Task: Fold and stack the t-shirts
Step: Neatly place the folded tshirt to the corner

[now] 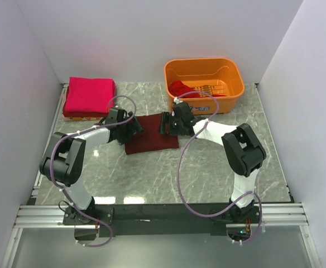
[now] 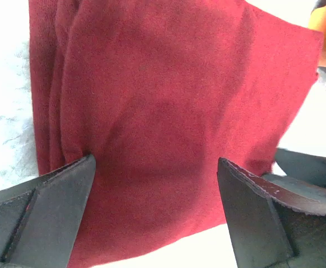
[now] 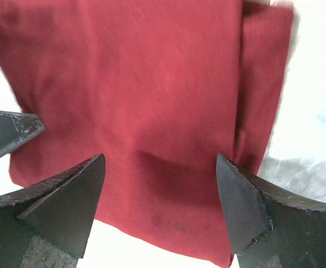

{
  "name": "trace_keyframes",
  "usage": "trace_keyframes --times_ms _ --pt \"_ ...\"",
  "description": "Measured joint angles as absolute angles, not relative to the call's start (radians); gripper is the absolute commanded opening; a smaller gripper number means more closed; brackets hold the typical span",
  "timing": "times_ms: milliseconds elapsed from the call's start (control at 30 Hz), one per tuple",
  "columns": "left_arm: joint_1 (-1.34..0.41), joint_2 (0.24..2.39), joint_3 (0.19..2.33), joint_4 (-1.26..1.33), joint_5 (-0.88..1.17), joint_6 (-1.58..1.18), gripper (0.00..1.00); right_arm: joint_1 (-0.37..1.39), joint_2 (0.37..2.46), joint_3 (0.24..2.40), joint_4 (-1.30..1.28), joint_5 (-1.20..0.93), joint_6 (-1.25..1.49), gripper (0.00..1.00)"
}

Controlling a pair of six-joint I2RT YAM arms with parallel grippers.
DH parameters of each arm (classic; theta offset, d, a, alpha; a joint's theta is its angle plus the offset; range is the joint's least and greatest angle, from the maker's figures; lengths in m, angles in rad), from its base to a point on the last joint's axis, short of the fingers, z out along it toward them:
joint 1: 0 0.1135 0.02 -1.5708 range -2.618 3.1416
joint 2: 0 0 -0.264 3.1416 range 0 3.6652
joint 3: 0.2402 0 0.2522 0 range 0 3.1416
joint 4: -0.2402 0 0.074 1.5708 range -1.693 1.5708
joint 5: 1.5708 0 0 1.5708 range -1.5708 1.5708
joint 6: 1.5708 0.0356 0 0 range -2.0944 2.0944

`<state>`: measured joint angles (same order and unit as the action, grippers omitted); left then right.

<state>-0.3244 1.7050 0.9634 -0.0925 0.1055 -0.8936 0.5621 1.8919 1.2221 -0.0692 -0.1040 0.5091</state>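
A dark maroon t-shirt (image 1: pixel 152 137) lies folded flat in the middle of the table. My left gripper (image 1: pixel 135 128) hovers over its left edge and my right gripper (image 1: pixel 165 123) over its upper right corner. In the left wrist view the maroon t-shirt (image 2: pixel 174 100) fills the frame below my left gripper (image 2: pixel 156 167), whose jaws stand wide apart with nothing between them. Over the same t-shirt (image 3: pixel 135 84), my right gripper (image 3: pixel 160 162) is open too and holds nothing. A bright pink-red t-shirt (image 1: pixel 89 96) lies folded at the back left. A red t-shirt (image 1: pixel 181 88) sits in the basket.
The orange plastic basket (image 1: pixel 203 63) stands at the back right, close behind my right gripper. White walls close in the table on three sides. Bare marble tabletop (image 1: pixel 152 173) lies in front of the maroon shirt.
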Motion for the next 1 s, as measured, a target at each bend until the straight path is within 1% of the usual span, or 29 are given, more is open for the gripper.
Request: trace_keyframes --times_ms 133,233,367,500,633,833,1000 --pt "-0.33 1.679 0.897 -0.033 0.117 -0.895 0.99 0.575 1.884 1.126 -0.017 -0.121 0.512 0.87" --pt "-0.34 1.624 0.826 -0.003 0.117 -0.9 1.0 0.592 1.824 1.044 0.01 -0.126 0.524 0.87" --pt "-0.365 1.489 0.698 -0.016 0.115 -0.906 0.99 0.647 1.717 0.896 0.041 -0.125 0.556 0.87" --pt "-0.385 1.338 0.607 -0.117 0.104 -0.905 1.0 0.719 1.625 0.809 0.022 -0.125 0.592 0.87" --pt "-0.387 1.229 0.603 -0.234 0.06 -0.903 0.99 0.768 1.532 0.791 -0.035 -0.115 0.614 0.88" --pt "-0.387 1.124 0.629 -0.341 -0.041 -0.9 0.99 0.77 1.352 0.795 -0.066 -0.041 0.618 0.9" --pt "-0.378 1.155 0.633 -0.364 -0.089 -0.9 0.99 0.767 1.235 0.795 -0.107 0.099 0.625 1.0"
